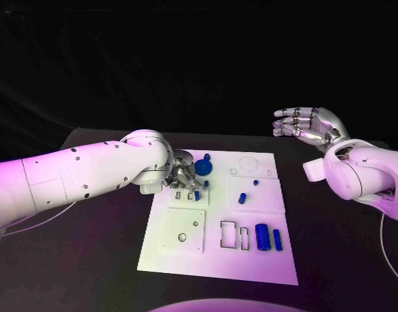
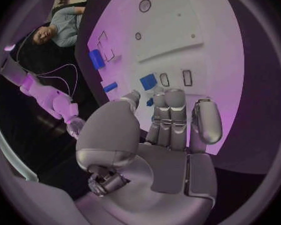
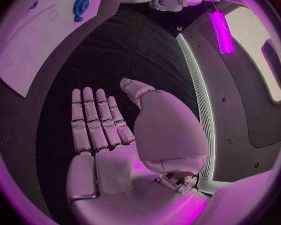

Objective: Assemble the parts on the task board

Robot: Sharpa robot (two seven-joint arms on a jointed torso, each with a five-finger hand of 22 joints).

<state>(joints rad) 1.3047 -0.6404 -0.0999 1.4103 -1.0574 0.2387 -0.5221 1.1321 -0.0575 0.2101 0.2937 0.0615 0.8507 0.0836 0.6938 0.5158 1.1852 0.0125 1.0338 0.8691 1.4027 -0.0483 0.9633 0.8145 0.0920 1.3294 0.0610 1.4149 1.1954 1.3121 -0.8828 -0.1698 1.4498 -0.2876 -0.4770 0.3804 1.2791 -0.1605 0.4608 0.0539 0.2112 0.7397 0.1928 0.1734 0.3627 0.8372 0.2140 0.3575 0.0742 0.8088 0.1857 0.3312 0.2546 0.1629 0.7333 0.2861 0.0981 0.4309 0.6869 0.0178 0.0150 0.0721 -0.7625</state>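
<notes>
Here, left robot hand (image 1: 182, 179) over task board (image 1: 220, 260), right robot hand (image 1: 309, 127) raised, empty.

White task board (image 1: 255, 260) on a black table (image 1: 86, 260); blue parts (image 1: 263, 236) at its 4 o'clock; silver left hand (image 1: 182, 177); white arms.

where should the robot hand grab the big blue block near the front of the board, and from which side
Probably from above, pinching across the long sides of the big blue block. It lies flat on the task board with a thin blue piece close on one side, so fingers need care there.
</notes>
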